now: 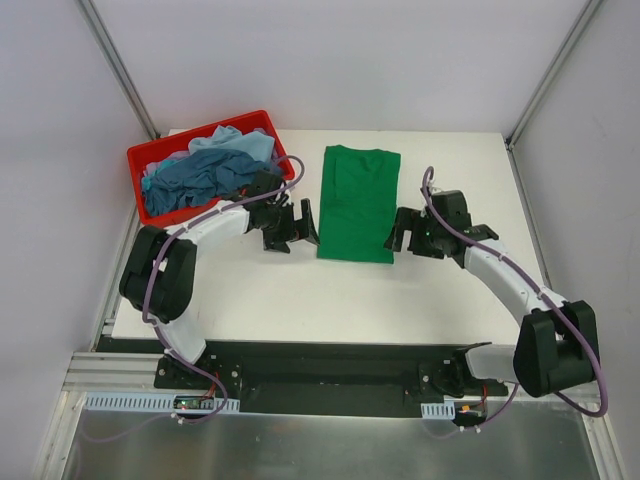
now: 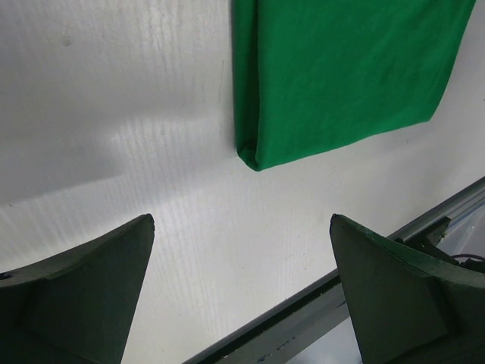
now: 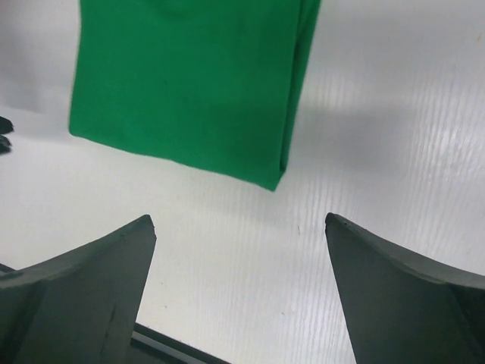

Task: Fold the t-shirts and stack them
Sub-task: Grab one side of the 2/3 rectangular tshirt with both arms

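The green t-shirt (image 1: 358, 205) lies flat on the counter (image 1: 350, 300) between the two grippers, already folded lengthwise into a long narrow rectangle. The left gripper (image 1: 297, 228) stands just beside its left edge and the right gripper (image 1: 403, 238) just beside its right edge. Both are spread wide and hold nothing. In each wrist view, a near corner of the shirt is a little ahead of the fingers, not touching them. The cloth looks light, thin and soft. I think it will hang down and slide out of shape if only one layer is taken, so each gripper should pinch all the layers together at its own near corner and lift evenly. Beyond the left gripper, on its far left side, is the red bin (image 1: 196, 133). In it are a dark teal-blue shirt (image 1: 195, 180) and a pale blue shirt (image 1: 235, 145), crumpled together and not yet folded. How many shirts are inside, I cannot tell.
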{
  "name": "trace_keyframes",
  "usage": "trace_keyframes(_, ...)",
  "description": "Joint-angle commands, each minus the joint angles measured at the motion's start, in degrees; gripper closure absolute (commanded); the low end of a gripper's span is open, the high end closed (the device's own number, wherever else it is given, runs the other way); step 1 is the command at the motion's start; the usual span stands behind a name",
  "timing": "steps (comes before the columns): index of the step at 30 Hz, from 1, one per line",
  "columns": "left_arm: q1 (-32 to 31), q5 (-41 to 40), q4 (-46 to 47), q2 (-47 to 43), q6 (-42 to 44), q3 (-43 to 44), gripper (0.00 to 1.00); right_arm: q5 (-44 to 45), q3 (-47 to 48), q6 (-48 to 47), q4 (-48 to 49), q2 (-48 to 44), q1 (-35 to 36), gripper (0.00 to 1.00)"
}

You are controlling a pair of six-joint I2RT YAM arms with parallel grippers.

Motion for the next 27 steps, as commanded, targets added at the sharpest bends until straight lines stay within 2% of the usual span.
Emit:
trace_keyframes(1, 0.39, 3.47, 2.46, 1.84, -0.60, 0.36, 0.01, -1.10, -5.59, 5.57, 4.91, -3.17, 0.10, 0.04)
trace_keyframes(10, 0.30, 5.31, 2.99, 6.59, -1.92, 1.23, 0.10, -1.55, -11.05, 8.91, 10.00, -1.33, 0.19, 0.04)
trace_keyframes(15, -0.67, 6.11, 3.52, 9.31, -2.79, 2.46, 0.16, -2.34, -11.32, 10.76, 13.35, 3.41, 0.19, 0.01)
trace_keyframes(19, -1.98, 5.14, 3.60, 11.95, -3.15, 4.65, 0.21, -0.93, -10.44, 11.73, 14.93, 8.50, 0.19, 0.10)
trace_keyframes(22, -2.16, 4.61, 3.60, 13.36, -3.50, 4.93, 0.29, -2.07, -9.83, 12.34, 15.81, 10.71, 0.10, 0.17)
trace_keyframes(23, -2.16, 4.53, 3.52, 13.80, -3.59, 4.84, 0.32, -2.86, -9.91, 12.52, 16.43, 11.23, 0.10, 0.23)
trace_keyframes(27, -2.51, 4.35, 3.60, 15.29, -3.94, 5.01, 0.43, -3.22, -11.23, 13.75, 18.28, 12.90, 0.10, 0.31)
